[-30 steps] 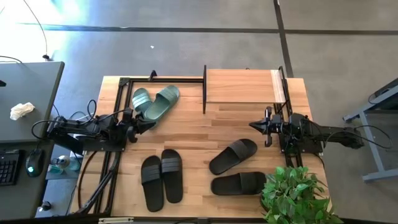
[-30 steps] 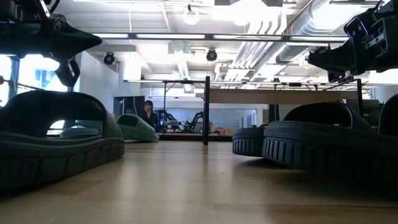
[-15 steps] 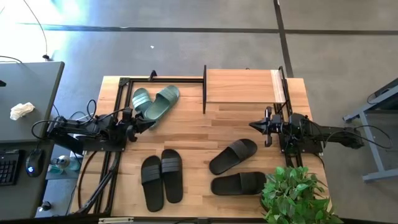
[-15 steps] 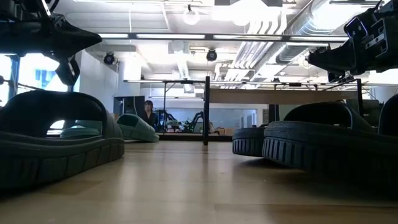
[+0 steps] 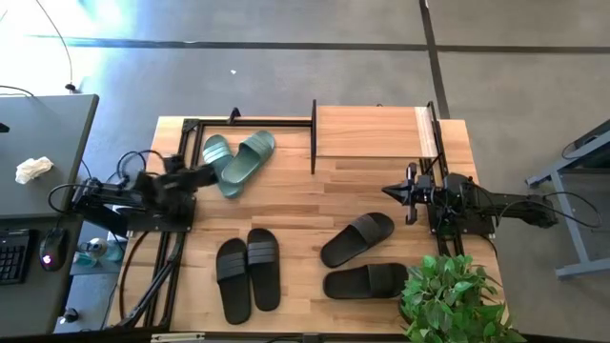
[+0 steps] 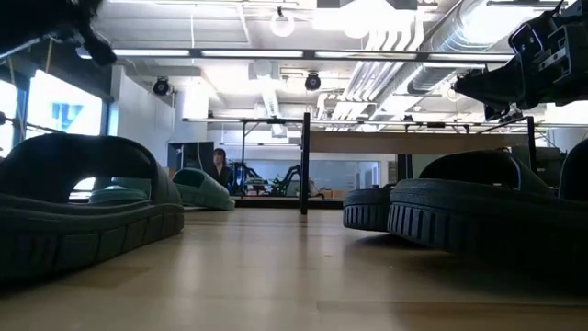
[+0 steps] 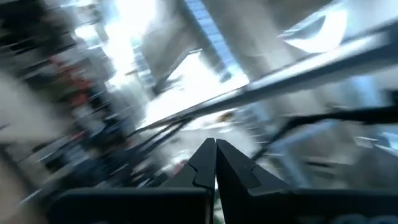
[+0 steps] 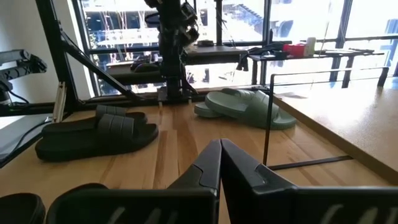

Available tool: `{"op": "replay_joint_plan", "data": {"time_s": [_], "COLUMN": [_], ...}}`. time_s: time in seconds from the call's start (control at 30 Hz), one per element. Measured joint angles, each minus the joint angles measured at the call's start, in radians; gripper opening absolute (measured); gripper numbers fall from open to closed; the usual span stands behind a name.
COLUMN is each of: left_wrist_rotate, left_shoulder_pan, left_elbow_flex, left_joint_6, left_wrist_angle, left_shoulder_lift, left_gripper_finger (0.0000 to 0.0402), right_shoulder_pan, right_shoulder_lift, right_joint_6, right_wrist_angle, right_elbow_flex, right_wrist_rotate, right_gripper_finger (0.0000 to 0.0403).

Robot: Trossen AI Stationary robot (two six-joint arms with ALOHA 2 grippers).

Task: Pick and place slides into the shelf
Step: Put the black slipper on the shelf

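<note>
The sage-green slides lie one partly on top of the other at the table's far left, also in the right wrist view. One black pair rests near the front edge. The other black pair lies apart at the right. The shelf, black rods under a light wooden board, stands at the far edge. My left gripper hovers shut, raised above the table just left of the green slides. My right gripper hangs shut above the table, right of centre, pointing left.
An open black metal frame stands left of the shelf, around the green slides. A potted plant fills the near right corner. Bare wood lies between the two grippers. A person shows far behind the table.
My left gripper has risen and drawn back toward the table's left edge, tipping upward; its wrist view is smeared by the motion. The slides lie where they were.
</note>
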Motion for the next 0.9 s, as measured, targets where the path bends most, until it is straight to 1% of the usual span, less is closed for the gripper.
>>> {"op": "replay_joint_plan", "data": {"time_s": [0.07, 0.17, 0.23, 0.33, 0.4, 0.53, 0.63, 0.8, 0.9], "left_wrist_rotate": [0.024, 0.042, 0.058, 0.111, 0.145, 0.180, 0.213, 0.311, 0.319], "left_shoulder_pan": [-0.001, 0.000, 0.000, 0.000, 0.000, 0.000, 0.000, -0.002, -0.024], "left_elbow_flex": [0.018, 0.095, 0.162, 0.287, 0.386, 0.595, 0.748, 0.994, 1.124], "left_joint_6": [0.052, 0.130, 0.189, 0.293, 0.380, 0.537, 0.628, 0.769, 0.862], "left_wrist_angle": [0.058, 0.046, 0.019, -0.047, -0.137, -0.364, -0.496, -0.740, -0.905], "left_shoulder_lift": [0.003, 0.037, 0.089, 0.207, 0.303, 0.550, 0.738, 1.054, 1.228], "left_gripper_finger": [0.0001, 0.0001, 0.0001, 0.0001, 0.0001, 0.0001, 0.0001, 0.0001, 0.0001], "right_shoulder_pan": [0.000, 0.000, 0.000, 0.000, 0.000, 0.000, 0.000, 0.000, 0.000], "right_shoulder_lift": [0.000, 0.000, 0.000, 0.000, 0.000, 0.000, 0.000, 0.000, 0.000], "right_joint_6": [0.013, 0.094, 0.158, 0.234, 0.284, 0.356, 0.419, 0.567, 0.660], "right_wrist_angle": [0.002, 0.004, 0.004, 0.005, 0.005, 0.005, 0.005, 0.005, 0.005], "right_elbow_flex": [0.000, 0.000, 0.000, 0.000, 0.000, 0.000, 0.000, 0.000, 0.000], "right_wrist_rotate": [-0.001, -0.002, -0.003, -0.003, -0.003, -0.003, -0.003, -0.003, -0.008], "right_gripper_finger": [0.0000, 0.0000, 0.0000, 0.0000, 0.0000, 0.0000, 0.0000, 0.0000, 0.0000]}}
